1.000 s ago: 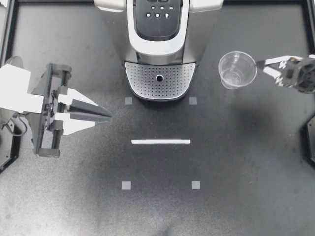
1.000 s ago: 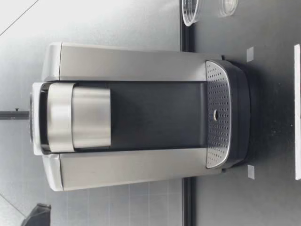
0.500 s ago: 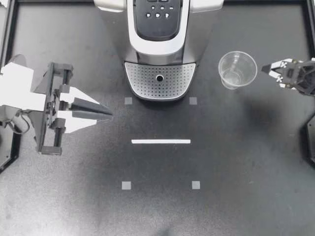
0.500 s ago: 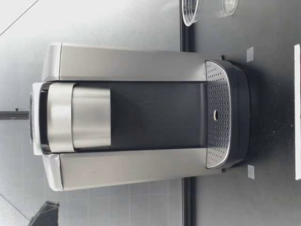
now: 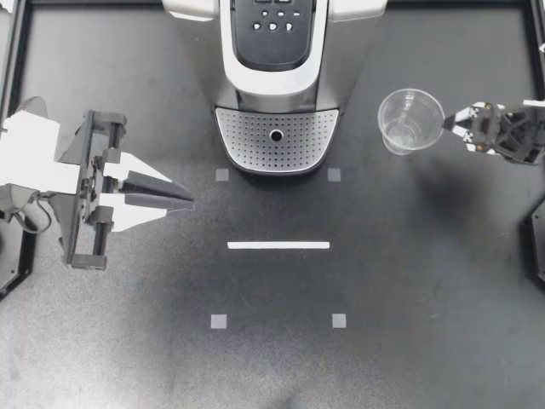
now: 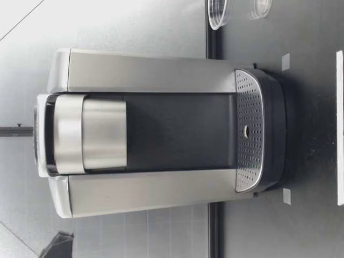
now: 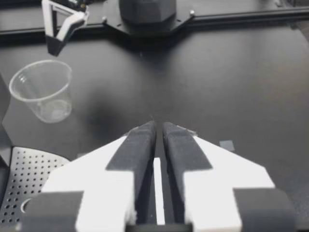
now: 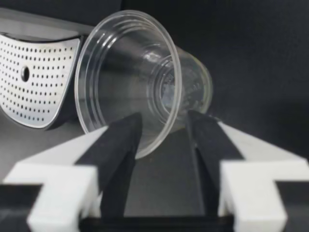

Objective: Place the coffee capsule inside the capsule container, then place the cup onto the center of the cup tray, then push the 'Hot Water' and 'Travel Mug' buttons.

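Top view: coffee machine [image 5: 274, 51] back centre; my left gripper [image 5: 189, 200], pinched together and empty, well away; cup tray [image 5: 247, 141] at the machine's front; cup [image 5: 410, 121] upright beside the tray, toward my right gripper [image 5: 450, 125], whose part-open fingertips sit right at its wall.

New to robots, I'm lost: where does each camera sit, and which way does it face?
Top: overhead, facing down at the table; left gripper and right gripper show.
Low: table height, facing the coffee machine; no gripper clearly shows.
Left wrist: on the left arm, along its shut gripper.
Right wrist: on the right arm, along its open gripper.
All four share the cup.
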### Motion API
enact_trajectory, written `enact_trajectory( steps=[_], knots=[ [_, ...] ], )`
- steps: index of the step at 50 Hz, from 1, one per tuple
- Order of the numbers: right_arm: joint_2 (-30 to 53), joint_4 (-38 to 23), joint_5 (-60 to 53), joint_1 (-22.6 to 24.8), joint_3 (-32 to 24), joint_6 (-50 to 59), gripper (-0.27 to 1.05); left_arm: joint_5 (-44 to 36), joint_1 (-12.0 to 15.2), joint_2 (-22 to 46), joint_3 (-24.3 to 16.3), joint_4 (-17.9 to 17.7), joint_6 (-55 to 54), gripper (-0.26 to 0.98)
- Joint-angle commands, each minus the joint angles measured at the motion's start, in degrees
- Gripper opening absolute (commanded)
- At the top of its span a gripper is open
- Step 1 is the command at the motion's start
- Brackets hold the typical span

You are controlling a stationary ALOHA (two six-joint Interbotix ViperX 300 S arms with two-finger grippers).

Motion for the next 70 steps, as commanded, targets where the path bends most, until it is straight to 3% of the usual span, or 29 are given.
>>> enact_trajectory(
  steps=[1,28,55,63,70],
  knots=[
    [1.05,0.00,-0.53,-0.35,-1.67,-0.09,0.49,-0.53,0.26,-0.26,-0.62,-0.09,0.09,0.17],
    [6.77,-0.18,-0.18,-0.35,-3.87,-0.35,0.48,-0.53,0.26,-0.26,-0.53,-0.09,0.09,0.17],
    [4.92,-0.18,0.44,-0.35,-4.13,-0.18,0.11,-0.53,0.26,-0.26,-0.35,-0.09,0.09,0.17],
    [2.99,0.09,2.02,-0.09,-4.48,0.44,0.07,-0.53,0.26,-0.35,-0.26,-0.09,0.09,0.17],
    [1.49,0.09,2.29,4.22,-5.10,4.48,0.07,-1.14,0.26,-0.44,-0.26,-0.09,0.09,0.17]
  ],
)
